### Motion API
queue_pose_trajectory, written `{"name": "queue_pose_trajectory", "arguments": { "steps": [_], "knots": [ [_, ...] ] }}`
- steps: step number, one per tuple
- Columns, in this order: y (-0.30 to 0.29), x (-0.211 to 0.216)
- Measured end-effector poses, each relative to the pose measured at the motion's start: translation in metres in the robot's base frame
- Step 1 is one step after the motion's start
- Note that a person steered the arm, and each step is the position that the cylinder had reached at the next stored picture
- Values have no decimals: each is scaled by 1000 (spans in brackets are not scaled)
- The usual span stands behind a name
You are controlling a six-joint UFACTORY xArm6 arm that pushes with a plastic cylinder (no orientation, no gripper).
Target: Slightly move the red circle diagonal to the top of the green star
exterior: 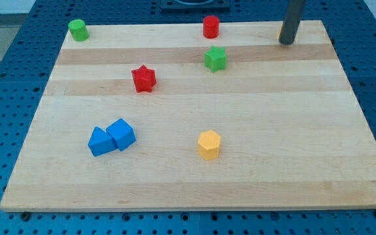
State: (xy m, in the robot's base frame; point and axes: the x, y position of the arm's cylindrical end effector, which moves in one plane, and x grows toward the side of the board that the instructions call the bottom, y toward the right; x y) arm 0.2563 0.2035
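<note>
A: Where is the red circle [211, 27] now?

B: It stands at the top edge of the counter [292, 130], just above the green star [215, 59], close but apart.

A: And the tool?

B: It is a plain rod, so it cannot open or hold anything. My tip [286, 42] rests near the top right corner, well apart from both blocks, touching none.

A: Why there?

B: I think it must first approach the circle from one side.

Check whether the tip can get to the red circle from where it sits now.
Probably yes. My tip sits at the view's top right; the red circle lies to its left along the top edge, with bare board between. The green star sits below that line.
</note>
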Motion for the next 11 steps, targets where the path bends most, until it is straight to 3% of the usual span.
{"name": "queue_pose_trajectory", "arguments": {
  "steps": [1,4,7,10,11],
  "knots": [
    [6,-10],
    [-64,-10],
    [-96,-65],
    [-165,-62],
    [-156,-62]
  ]
}}
